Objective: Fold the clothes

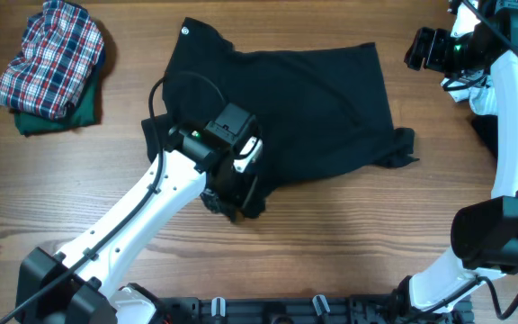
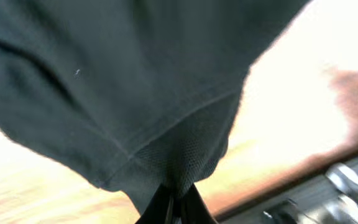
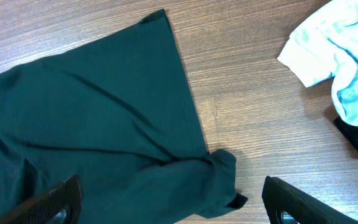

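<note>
Two side piles: a folded plaid shirt (image 1: 52,54) lies on a green garment (image 1: 61,119) at the far left corner of the table (image 1: 331,238), well apart from the work. A crumpled pale cloth (image 3: 328,43) shows in the right wrist and overhead views, beyond the far right side.
Task's thing: the black shirt (image 1: 304,108) is spread over the middle of the table, mostly flat.
Long axis: it runs left to right across the table, dipping a little toward the near side at the right.
Ends: a corner with a small white mark (image 1: 187,29) points to the far left. A rumpled flap (image 1: 403,148) sticks out at the near right. I cannot tell which end is the neck.
In the way: the left arm (image 1: 151,202) crosses the near left edge of the shirt and hides it there. A cable (image 1: 183,83) loops over the cloth just beyond it.
Left gripper (image 1: 232,200): closed tight on a bunched fold at the shirt's near left edge. The wrist view shows cloth pinched between the tips and hanging over the lens.
Right gripper (image 1: 418,49): held off the far right corner of the shirt, touching nothing. Its fingers (image 3: 51,200) are spread wide and hold nothing.
</note>
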You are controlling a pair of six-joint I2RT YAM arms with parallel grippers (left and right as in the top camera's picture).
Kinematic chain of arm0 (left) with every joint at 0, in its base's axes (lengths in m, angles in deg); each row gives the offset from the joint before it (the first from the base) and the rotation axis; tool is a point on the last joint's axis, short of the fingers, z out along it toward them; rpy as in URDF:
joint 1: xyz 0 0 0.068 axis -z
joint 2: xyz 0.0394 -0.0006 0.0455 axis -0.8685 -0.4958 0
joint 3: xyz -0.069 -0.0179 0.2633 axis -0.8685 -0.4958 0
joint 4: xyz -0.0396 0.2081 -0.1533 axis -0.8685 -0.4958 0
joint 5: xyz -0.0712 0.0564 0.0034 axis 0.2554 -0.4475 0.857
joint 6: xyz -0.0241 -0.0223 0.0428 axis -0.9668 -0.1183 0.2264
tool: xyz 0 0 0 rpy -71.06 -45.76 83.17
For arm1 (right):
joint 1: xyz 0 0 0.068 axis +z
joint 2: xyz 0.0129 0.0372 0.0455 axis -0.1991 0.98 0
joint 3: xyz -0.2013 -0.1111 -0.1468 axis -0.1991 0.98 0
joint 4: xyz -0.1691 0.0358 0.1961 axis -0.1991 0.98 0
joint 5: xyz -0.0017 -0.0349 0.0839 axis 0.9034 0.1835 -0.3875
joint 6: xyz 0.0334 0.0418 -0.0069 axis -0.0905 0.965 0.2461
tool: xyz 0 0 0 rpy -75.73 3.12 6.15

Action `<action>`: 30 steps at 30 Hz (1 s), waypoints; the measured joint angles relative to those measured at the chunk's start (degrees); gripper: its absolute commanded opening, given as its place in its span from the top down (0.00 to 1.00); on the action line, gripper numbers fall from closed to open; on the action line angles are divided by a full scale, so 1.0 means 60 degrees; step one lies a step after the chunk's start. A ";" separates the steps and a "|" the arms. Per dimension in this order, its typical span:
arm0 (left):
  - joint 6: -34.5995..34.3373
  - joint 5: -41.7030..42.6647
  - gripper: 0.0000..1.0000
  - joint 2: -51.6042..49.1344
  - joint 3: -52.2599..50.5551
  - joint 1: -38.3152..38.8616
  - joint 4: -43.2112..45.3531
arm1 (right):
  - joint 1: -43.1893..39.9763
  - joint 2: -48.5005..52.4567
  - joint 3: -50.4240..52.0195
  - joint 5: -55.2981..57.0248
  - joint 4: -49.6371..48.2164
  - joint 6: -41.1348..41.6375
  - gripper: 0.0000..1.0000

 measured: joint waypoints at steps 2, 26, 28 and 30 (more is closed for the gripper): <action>-0.0025 0.0561 0.96 0.0000 0.0000 0.0000 -0.0240 | -0.0004 0.0000 0.0000 0.0000 0.0000 0.0000 0.07; -0.0750 0.1774 0.03 0.0000 0.0000 -0.0033 0.0262 | -0.0004 0.0000 0.0000 -0.0004 0.0215 -0.0004 0.02; -0.0860 0.1515 0.01 0.0000 0.0007 -0.0215 0.0798 | -0.0004 0.0000 0.0000 -0.0004 0.0375 0.0000 0.03; -0.1038 0.1286 0.00 0.0000 0.0007 -0.0568 0.1519 | -0.0004 0.0000 0.0004 -0.0004 0.0729 0.0044 0.00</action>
